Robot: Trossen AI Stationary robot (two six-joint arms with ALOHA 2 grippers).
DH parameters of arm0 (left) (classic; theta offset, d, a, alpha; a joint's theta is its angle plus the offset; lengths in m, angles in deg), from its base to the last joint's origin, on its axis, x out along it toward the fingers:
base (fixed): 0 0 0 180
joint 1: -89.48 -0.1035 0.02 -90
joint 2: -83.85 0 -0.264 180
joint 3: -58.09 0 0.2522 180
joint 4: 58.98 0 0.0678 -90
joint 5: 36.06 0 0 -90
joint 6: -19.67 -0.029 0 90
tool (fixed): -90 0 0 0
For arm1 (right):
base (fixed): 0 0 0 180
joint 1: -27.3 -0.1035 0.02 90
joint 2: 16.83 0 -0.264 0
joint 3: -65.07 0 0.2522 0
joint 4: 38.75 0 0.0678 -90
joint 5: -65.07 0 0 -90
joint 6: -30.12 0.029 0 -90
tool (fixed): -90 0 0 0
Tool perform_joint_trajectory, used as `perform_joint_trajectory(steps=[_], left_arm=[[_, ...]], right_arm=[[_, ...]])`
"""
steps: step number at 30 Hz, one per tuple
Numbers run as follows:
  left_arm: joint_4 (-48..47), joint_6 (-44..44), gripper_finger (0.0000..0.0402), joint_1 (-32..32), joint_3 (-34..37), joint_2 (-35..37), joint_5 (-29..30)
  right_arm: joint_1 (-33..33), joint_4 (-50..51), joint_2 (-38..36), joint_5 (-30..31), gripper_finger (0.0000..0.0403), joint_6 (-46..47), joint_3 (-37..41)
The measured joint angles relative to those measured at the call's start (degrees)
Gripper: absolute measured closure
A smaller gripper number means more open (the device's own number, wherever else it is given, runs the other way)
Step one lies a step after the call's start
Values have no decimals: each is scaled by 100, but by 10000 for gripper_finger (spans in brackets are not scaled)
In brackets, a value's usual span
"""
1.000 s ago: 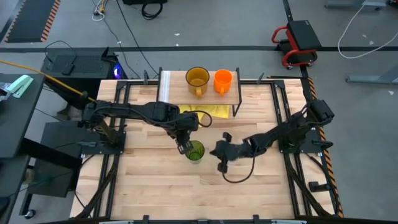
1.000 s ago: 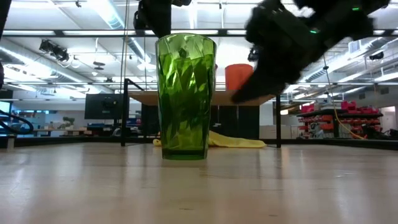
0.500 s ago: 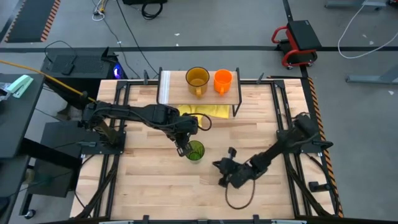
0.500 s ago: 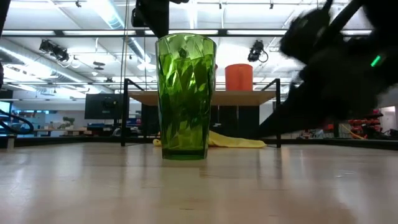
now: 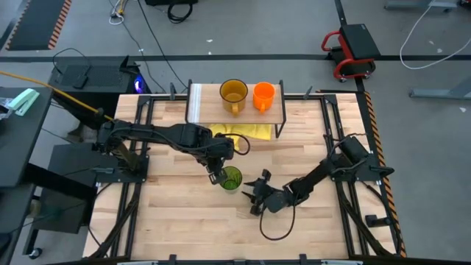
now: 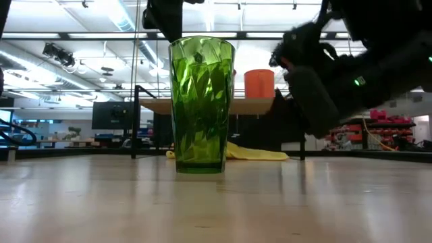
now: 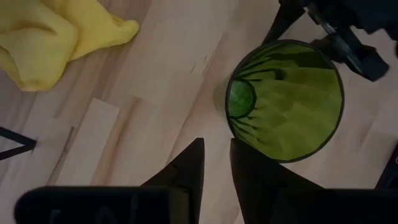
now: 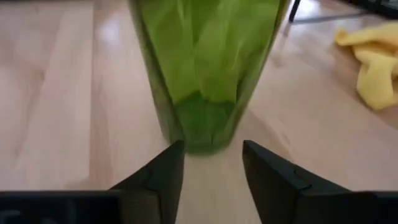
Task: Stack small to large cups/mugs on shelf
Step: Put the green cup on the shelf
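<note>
green tumbler stands upright on the table, out in the open in front of the shelf, its long axis straight up and its mouth wide to the ceiling. nothing is inside it in the left wrist view. up on the shelf the amber mug and the orange mug sit side by side, just apart, so this tall one is the odd cup out. a yellow cloth lies under the shelf, between it and the tumbler.

now the arms. the right gripper is low at table height, just beside the tumbler on its right, and its camera looks level at the tumbler's foot. fingers spread, nothing between them, the gap lined up on the base but not yet around it. the left gripper hangs above, close on the tumbler's left by the rim, fingers close together, a thin slit between them, gripping nothing.

my read: the right is better placed, side-on to a standing cup. it needs to slide forward so the fingers straddle the wall, and grip higher up, since a low pinch on a tall tapered cup could tip it.
</note>
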Motion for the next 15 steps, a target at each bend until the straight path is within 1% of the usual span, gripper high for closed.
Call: perform_joint_trajectory(steps=[4,6,7,9,10,15], left_arm=[[2,0,319,-1,0,0,0],[2,1,317,0,0,0,0],[1,1,315,0,0,0,0],[0,2,313,0,-1,0,0],[0,2,313,-1,0,0,1],[-5,15,317,0,0,0,0]], right_arm=[[220,-218,0,-59,211,-182,-1],[344,-344,0,-263,205,-284,0],[405,-439,0,-483,204,-372,0],[473,-667,0,-856,205,-540,0],[495,-778,0,-944,207,-611,-1],[613,-1042,0,-1092,220,-838,-1]])
